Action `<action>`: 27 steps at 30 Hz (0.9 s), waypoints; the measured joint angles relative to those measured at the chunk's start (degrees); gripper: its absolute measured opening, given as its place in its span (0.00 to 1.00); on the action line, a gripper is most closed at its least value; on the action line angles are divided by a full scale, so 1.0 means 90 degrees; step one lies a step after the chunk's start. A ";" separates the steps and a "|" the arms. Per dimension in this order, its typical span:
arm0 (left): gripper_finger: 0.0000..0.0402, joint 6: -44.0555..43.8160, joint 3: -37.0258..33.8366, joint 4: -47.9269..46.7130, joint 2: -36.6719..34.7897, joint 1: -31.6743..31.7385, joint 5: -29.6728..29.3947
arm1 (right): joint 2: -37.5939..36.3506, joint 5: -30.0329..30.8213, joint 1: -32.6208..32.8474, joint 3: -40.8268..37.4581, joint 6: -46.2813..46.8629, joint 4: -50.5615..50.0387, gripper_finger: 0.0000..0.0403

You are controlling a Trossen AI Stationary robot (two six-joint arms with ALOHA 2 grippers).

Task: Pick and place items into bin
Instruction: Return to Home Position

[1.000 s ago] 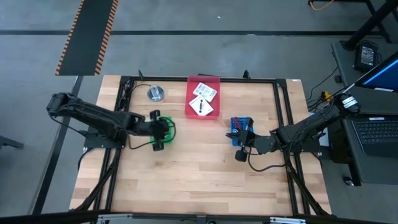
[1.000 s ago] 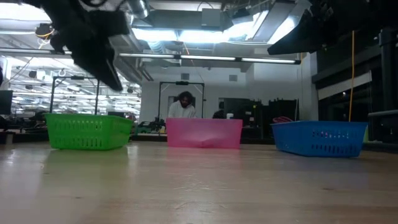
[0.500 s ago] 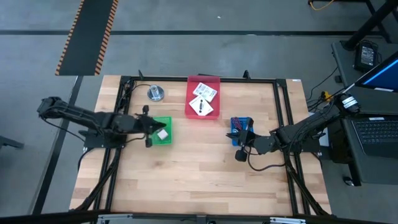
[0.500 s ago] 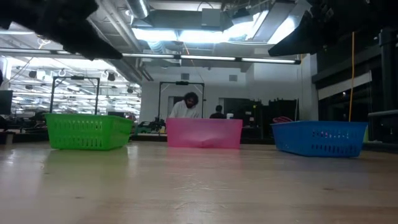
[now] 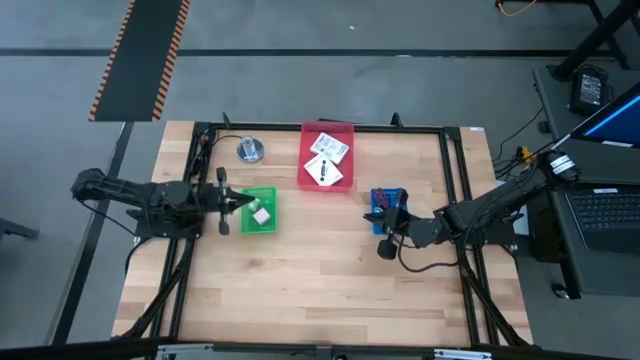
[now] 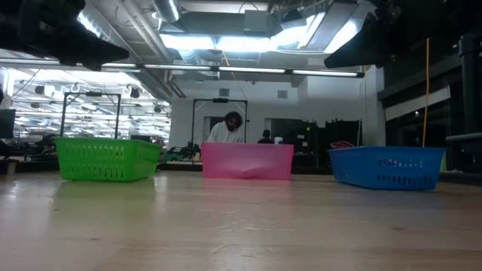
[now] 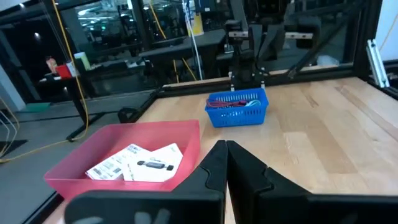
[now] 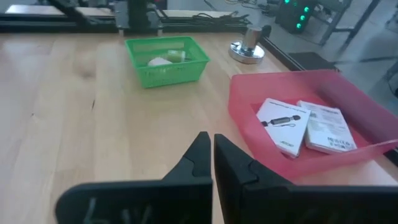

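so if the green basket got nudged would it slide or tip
Probably slide, not tip: the green basket sits low and wide on the smooth wooden table. Its walls look like thin slotted plastic, so likely light and slightly flexible. The small white item inside seems to add little weight to hold it.
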 joint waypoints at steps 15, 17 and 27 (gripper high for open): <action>0.00 0.0174 -0.0709 -0.0068 -0.1320 0.0629 0.0391 | 0.0000 -0.1053 -0.0781 -0.0002 -0.0492 0.0533 0.00; 0.00 0.0186 -0.0726 -0.0046 -0.1323 0.0889 0.0721 | 0.0000 -0.1272 -0.0890 -0.0002 -0.0711 0.0724 0.00; 0.00 -0.0004 -0.0910 0.0229 -0.1297 0.2324 0.2071 | -0.0010 -0.2179 -0.1583 -0.0009 -0.1127 0.1231 0.00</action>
